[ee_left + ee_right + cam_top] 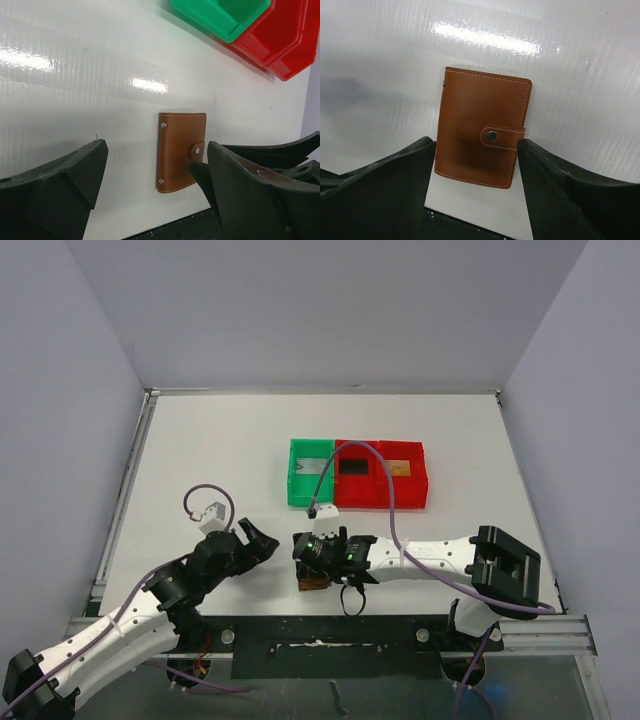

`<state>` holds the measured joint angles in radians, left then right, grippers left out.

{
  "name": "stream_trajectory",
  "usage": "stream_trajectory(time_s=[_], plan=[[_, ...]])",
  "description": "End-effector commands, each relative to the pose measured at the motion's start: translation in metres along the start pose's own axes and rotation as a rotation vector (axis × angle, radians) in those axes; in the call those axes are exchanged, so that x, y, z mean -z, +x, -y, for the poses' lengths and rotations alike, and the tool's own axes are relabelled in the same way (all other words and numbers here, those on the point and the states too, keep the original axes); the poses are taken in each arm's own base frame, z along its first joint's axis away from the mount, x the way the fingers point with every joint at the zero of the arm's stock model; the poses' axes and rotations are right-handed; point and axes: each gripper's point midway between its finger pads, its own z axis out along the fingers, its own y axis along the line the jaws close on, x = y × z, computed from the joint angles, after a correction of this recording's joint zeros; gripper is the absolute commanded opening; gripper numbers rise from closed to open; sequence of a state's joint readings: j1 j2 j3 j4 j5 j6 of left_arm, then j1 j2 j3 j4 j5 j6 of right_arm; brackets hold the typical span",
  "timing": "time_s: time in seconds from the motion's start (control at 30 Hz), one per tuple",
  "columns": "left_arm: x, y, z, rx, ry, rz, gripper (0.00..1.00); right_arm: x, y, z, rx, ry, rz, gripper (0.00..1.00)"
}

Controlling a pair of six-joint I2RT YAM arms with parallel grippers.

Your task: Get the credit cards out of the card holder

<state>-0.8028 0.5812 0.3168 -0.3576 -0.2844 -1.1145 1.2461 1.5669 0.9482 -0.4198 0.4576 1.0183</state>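
Robotics lab cell: white table (220,440) between plain grey partition walls (330,310), aluminium mounting rail (550,628) at the frame's bottom.

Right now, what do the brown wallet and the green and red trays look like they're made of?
The card holder looks like smooth tan leather, or a faux version: pale stitching along the edges and a metal-looking snap on its tab. The green tray and red trays look like moulded plastic: uniform bright colour, glossy walls with soft highlights.
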Motion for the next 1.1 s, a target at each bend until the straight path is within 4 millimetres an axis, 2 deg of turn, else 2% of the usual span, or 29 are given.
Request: stream_trajectory(time_s=[0.0, 0.3, 0.53, 0.83, 1.07], plan=[[0.003, -0.009, 0.005, 0.037, 0.019, 0.034, 0.81, 0.006, -0.015, -0.005, -0.06, -0.01, 0.066, 0.66], [0.002, -0.011, 0.011, 0.044, 0.043, 0.046, 0.81, 0.001, -0.015, -0.007, -0.032, 0.033, 0.043, 0.57], [-0.001, -0.007, 0.013, 0.015, 0.038, 0.017, 0.81, -0.012, -0.004, -0.004, -0.028, 0.083, -0.007, 0.45], [-0.011, 0.011, 0.024, -0.096, 0.072, -0.086, 0.81, -0.025, 0.008, 0.007, -0.054, 0.133, -0.057, 0.3], [-0.025, 0.03, 0.029, -0.141, 0.072, -0.184, 0.77, -0.028, 0.01, 0.006, -0.136, 0.013, -0.068, 0.19]])
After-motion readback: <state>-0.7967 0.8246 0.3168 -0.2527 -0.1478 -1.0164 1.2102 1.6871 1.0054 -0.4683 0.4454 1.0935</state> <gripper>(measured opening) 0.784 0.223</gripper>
